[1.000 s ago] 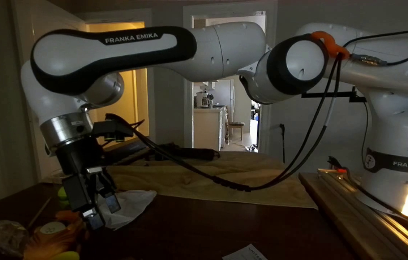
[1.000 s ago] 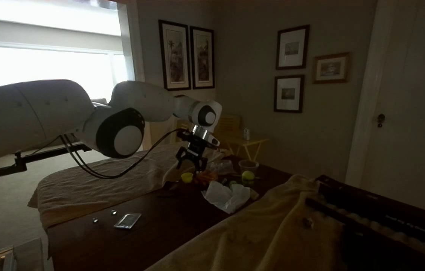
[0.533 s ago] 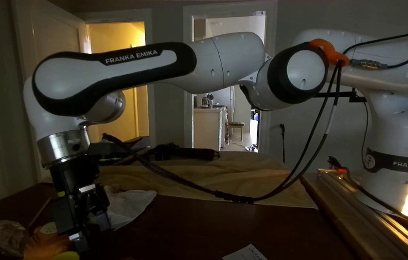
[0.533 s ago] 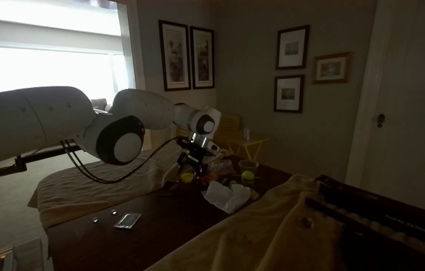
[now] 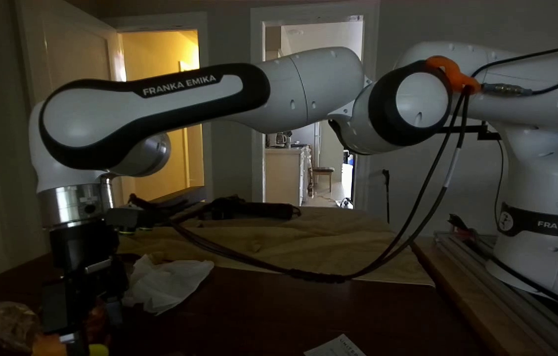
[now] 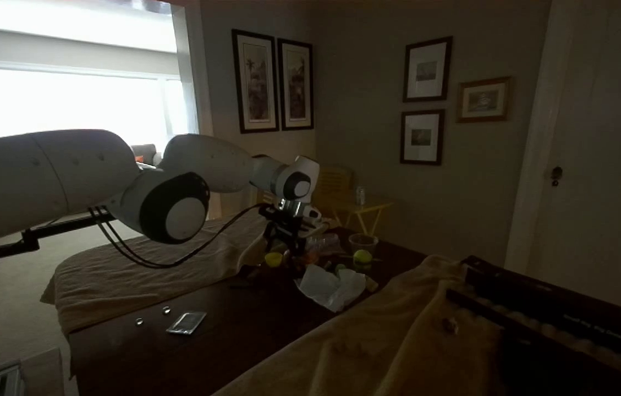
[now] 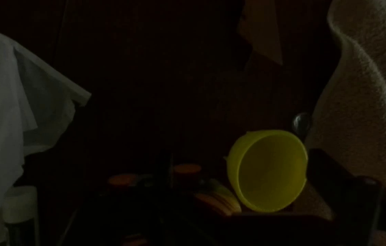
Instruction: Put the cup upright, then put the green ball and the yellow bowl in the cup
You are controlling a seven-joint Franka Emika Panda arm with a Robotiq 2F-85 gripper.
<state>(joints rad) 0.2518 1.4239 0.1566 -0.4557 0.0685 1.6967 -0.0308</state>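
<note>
You have the dark table (image 6: 255,330) as the largest surface, with the crumpled white sheet (image 6: 329,289) lying on it; take your bearings from that sheet, as an exterior view shows it. Your gripper (image 5: 95,333) is low over the table, left of the sheet in both exterior views, its jaws spread wide and nothing visibly gripped; an orange object (image 5: 49,344) shows right by them, and you cannot tell whether they touch it. The clear plastic cup (image 6: 363,243) is beyond the sheet, toward its right end, and looks upright, so that step seems done; expect it to be light, thin and slippery, and if you must shift it, pinch the wall gently below the rim. The green ball (image 6: 362,256) lies just beyond the sheet, by the look of it already inside the cup; it is likely light and quick to roll, so if you must move it, close across its widest part. The yellow bowl (image 7: 268,171) sits left of the sheet, mouth up, with one jaw dark beside it in the wrist view, contact unclear; it is probably light plastic that gives under a hard squeeze, so take its rim with one jaw inside and one outside.
</note>
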